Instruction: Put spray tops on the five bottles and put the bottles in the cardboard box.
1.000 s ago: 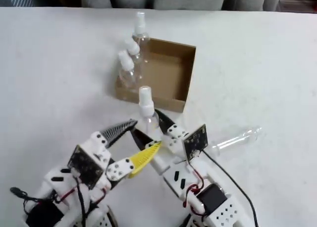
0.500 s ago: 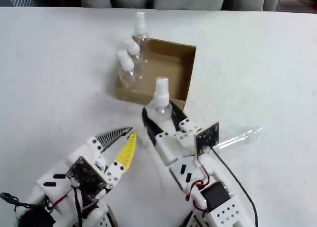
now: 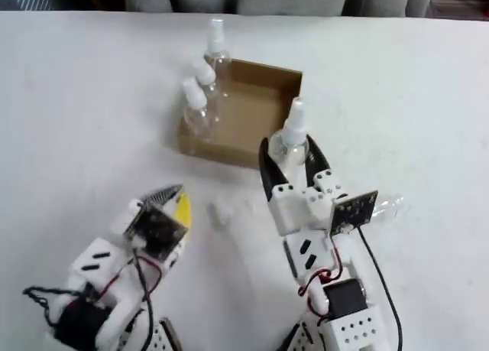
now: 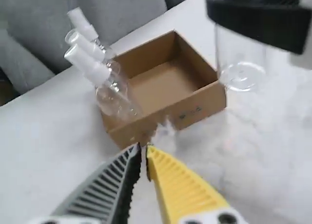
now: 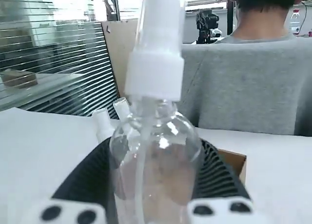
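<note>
I've got white desk (image 3: 92, 99), open cardboard box (image 3: 252, 114) sitting on it. Three sprayer bottles (image 3: 200, 110) crowd box's left wall, in or out unclear. Clear bottle (image 3: 388, 206) lying flat, off right.

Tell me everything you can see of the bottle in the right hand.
The bottle is clear, looks like plastic, and has a round body that looks empty. A white spray top sits on its neck, with a thin tube running down inside. It stands upright, clamped at the body by the right hand, at the near right corner of the cardboard box. In the left wrist view its base looks lifted off the table.
</note>
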